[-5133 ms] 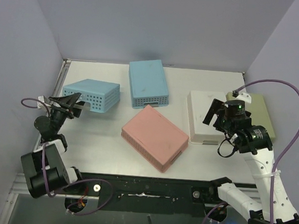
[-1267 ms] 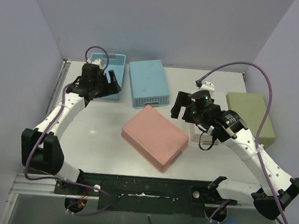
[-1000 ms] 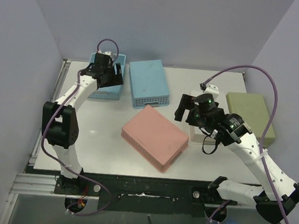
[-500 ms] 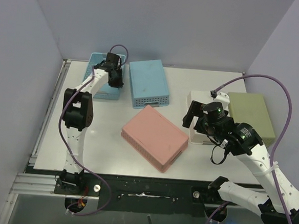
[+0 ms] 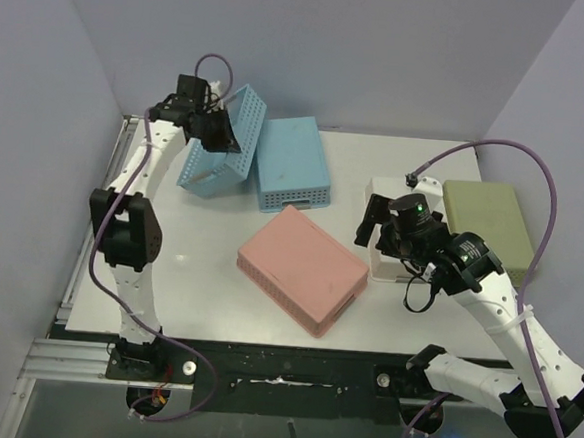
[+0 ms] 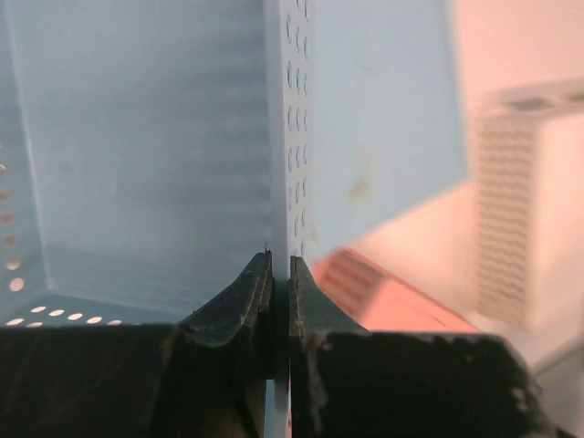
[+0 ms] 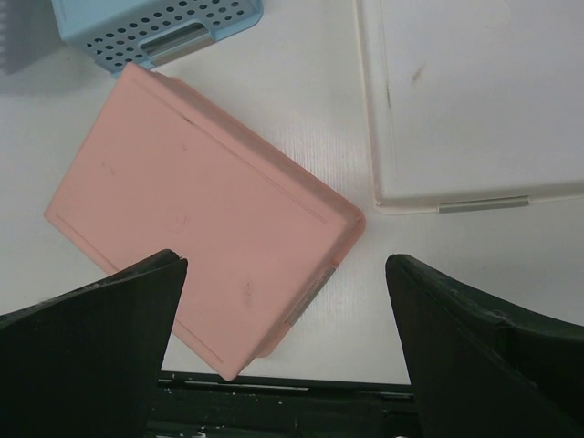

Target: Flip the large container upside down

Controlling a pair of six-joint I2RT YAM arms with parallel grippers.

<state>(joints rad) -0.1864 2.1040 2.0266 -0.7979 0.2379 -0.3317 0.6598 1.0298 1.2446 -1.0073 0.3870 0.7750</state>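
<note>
Blue perforated plastic, tilted steeply on edge: large container (image 5: pixel 220 144), wall pinched between left gripper (image 6: pixel 280 266) fingers. Right gripper (image 7: pixel 285 263) spread wide, empty, near pink box (image 7: pixel 182 219).

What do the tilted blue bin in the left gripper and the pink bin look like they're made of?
The tilted blue bin is probably thin molded plastic, matte; rows of small round holes pierce the wall that the left gripper pinches. The pink bin is probably plastic too, smooth and matte, with a molded rim and rounded corners.
</note>
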